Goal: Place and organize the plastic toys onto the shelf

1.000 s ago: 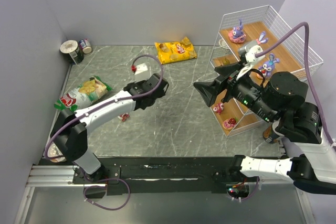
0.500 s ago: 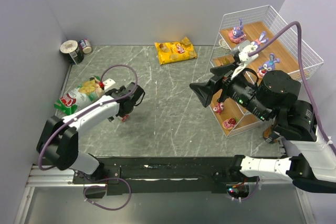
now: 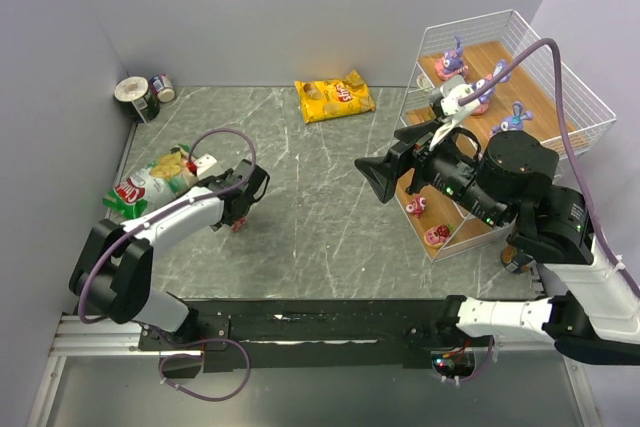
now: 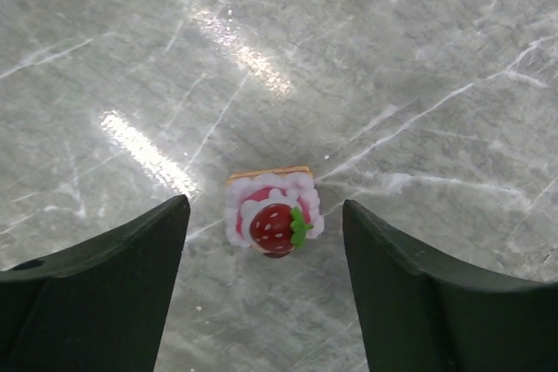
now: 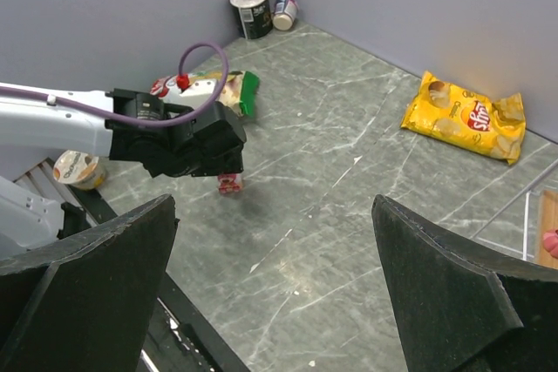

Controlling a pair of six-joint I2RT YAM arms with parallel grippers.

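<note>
Left gripper [image 4: 264,208]: jaws parted, straddling the strawberry cake toy [image 4: 273,222]; no contact seen.
Toy position: strawberry cake toy on the marble table [image 4: 392,58], near the green snack bag [image 3: 150,182].
Right gripper [image 5: 275,215]: spread wide, empty, raised over the table.
Shelf [image 3: 560,97]: far right; purple bunnies [image 3: 451,62] on upper boards, pink pieces [image 3: 436,235] on a lower board.

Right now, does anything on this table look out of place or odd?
One strawberry cake toy sits alone on the table, between the open fingers of the left gripper, far from the shelf where other toys stand. The small can in the far left corner appears tipped over.
</note>
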